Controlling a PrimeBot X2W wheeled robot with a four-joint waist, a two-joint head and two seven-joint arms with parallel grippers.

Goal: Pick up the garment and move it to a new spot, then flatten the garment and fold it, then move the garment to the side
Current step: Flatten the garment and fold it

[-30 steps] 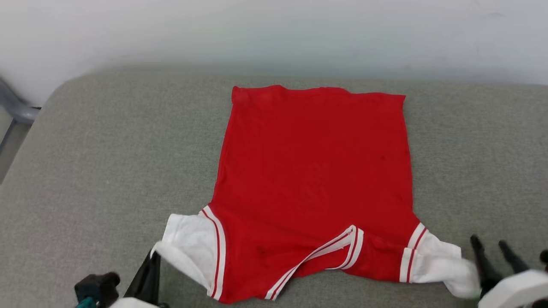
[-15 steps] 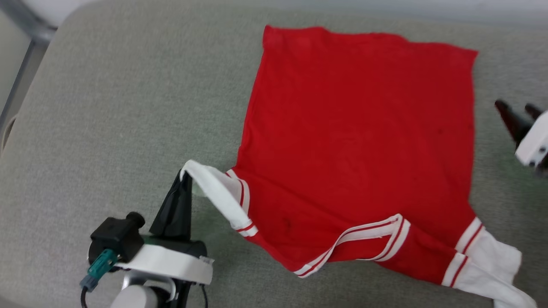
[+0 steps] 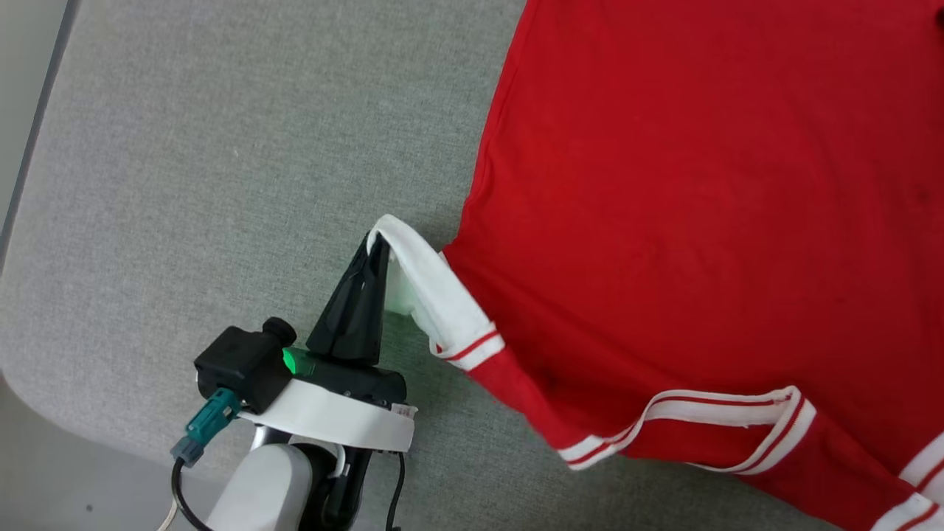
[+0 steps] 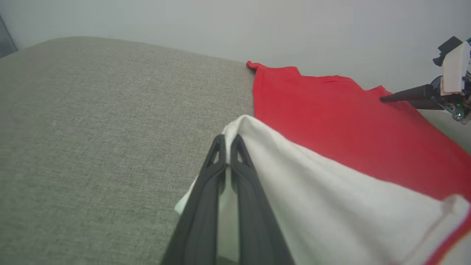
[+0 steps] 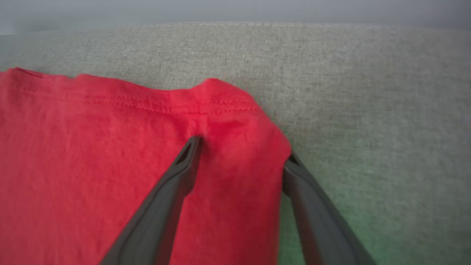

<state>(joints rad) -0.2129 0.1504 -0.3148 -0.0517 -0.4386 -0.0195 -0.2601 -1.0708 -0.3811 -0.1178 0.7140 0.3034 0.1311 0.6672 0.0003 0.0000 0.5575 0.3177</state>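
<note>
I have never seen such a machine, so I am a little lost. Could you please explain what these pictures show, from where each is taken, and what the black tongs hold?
This is a two-armed robot; each arm ends in a gripper with two long dark fingers. One picture is from a camera on its head, looking down; the other two are from cameras on its wrists, looking along the fingers. On the grey padded surface lies a red garment with white sleeves and striped trim. The left gripper is shut on the edge of one white sleeve, holding it slightly raised. The right gripper is open, its fingers either side of a red hem corner, gripping nothing.
</note>
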